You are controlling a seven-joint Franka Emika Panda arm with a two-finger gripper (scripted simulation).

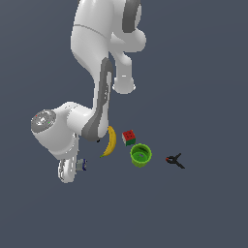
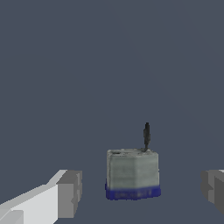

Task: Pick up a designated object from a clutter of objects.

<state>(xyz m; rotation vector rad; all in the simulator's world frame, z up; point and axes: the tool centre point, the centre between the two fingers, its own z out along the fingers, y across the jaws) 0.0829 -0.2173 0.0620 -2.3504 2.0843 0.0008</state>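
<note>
Pale grey with a dark blue band along one edge, that's the designated object [image 2: 132, 175], and in the wrist view it sits right between the two grey fingertips [image 2: 70, 192] with bare floor showing on both sides of it. So the gripper [image 2: 142, 190] is spread wide, straddling the piece but not touching it. A thin dark stalk pokes out past its far edge; too small to say what that is.

In the exterior view the same little piece [image 1: 82, 165] peeks out just beside the white hand at the low end of the arm, on the exterior view's left side of the floor [image 1: 203, 213]. The arm is folded down over it, which makes sense: I'd say it's lined up for a straight pinch across the stubby body, and coming in from above keeps it clear of everything else.

Going further out, the rest of the clutter is off to the exterior view's right. The yellow banana [image 1: 110, 141] is nearest the arm, partly tucked behind the forearm. Then the green cup [image 1: 141, 155] stands upright with its mouth open, with the red-green cube [image 1: 129, 137] just beyond it, close but seemingly not touching. The black clamp [image 1: 175, 160] lies well apart, furthest right.

My guess: the target being off on its own is why the wide-open approach works. Closing should only meet the piece.
</note>
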